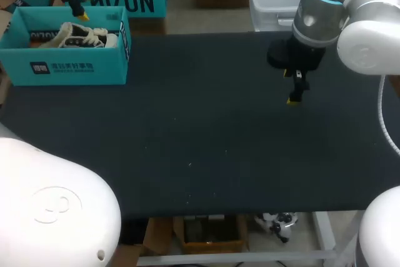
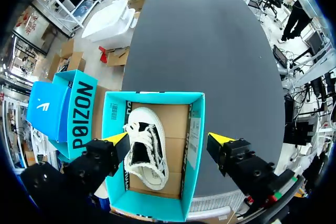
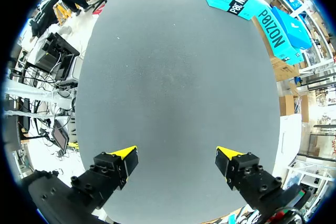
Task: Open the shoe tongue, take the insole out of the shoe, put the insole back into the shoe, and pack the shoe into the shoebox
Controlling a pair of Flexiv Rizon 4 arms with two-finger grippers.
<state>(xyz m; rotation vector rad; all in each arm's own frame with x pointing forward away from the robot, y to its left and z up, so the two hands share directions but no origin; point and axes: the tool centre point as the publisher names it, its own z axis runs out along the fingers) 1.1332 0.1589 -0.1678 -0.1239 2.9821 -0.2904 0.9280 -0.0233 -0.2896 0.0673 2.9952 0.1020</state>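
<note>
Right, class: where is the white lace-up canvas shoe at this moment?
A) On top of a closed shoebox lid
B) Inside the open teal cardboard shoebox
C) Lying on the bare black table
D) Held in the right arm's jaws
B: the white lace-up canvas shoe lies inside the open teal cardboard shoebox, on its brown floor.

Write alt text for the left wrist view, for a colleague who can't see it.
A white lace-up shoe lies inside the open teal shoebox, under the left gripper, whose fingers are spread wide and hold nothing. The shoebox sits at one end of the dark table.
</note>
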